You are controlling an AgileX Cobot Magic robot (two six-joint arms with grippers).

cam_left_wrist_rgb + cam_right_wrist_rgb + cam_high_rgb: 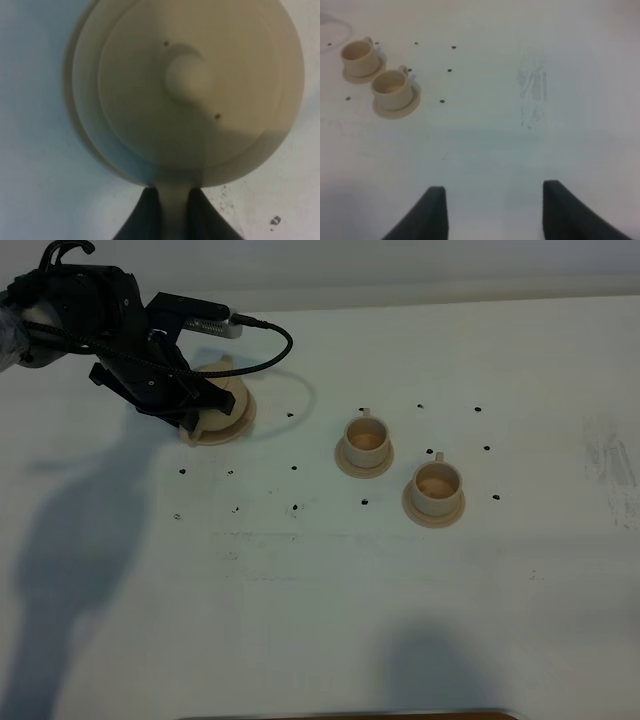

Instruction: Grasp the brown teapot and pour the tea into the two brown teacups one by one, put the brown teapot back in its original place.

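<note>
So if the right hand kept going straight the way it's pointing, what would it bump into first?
Probably just the bare white table. The right hand is open with nothing in front of it, and the teacups stand off to one side of its line.

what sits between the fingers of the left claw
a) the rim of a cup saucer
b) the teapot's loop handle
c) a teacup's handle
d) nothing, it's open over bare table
b, the left wrist view shows the left claw with its two dark fingers pressed on either side of the loop handle of the brown teapot.
</note>
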